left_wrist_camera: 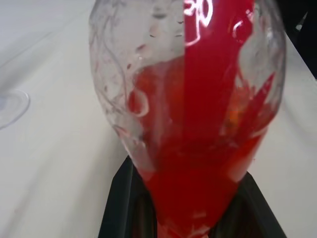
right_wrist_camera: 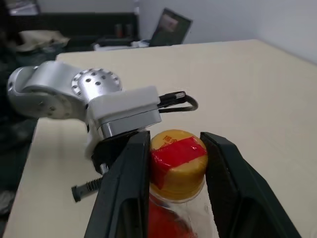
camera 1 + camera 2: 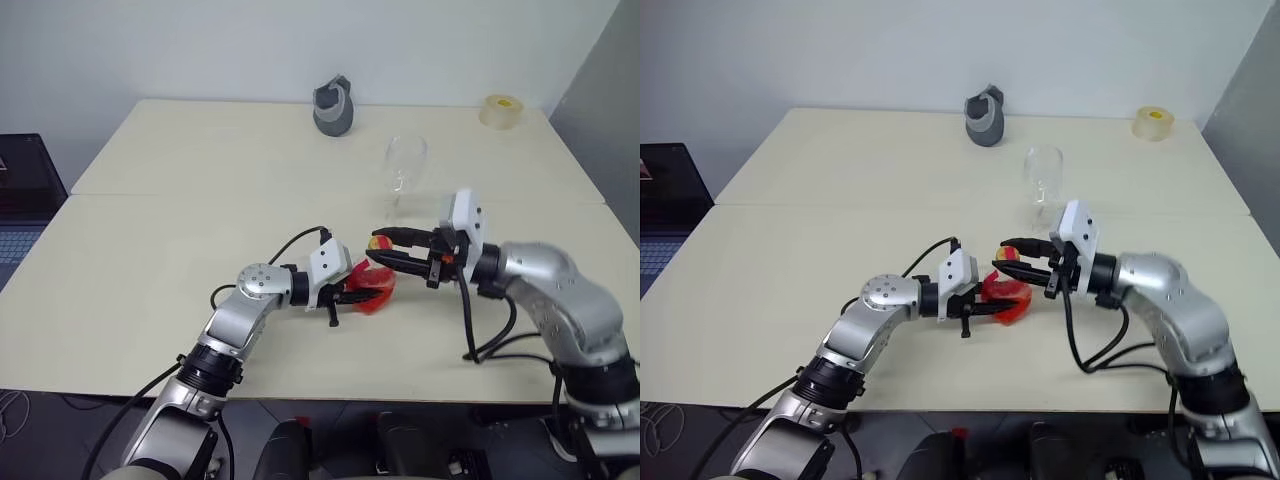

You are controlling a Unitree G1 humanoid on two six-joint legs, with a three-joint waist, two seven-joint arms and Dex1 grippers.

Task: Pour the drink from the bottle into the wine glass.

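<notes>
Bottle (image 3: 374,290) of red drink (image 1: 198,163) is held between the two grippers over the table, its body clamped in the left gripper (image 3: 362,291), whose arm reaches in low from the front-left. The right gripper (image 2: 173,168) comes in level from the right, fingers (image 2: 130,183) closed on the yellow cap (image 2: 178,161). Farther back the wine glass (image 3: 404,172) stands empty on the cream table (image 3: 180,230), a grey jug-like object (image 3: 333,106) at the rear edge, a tape roll (image 3: 501,110) near the rear right corner.
</notes>
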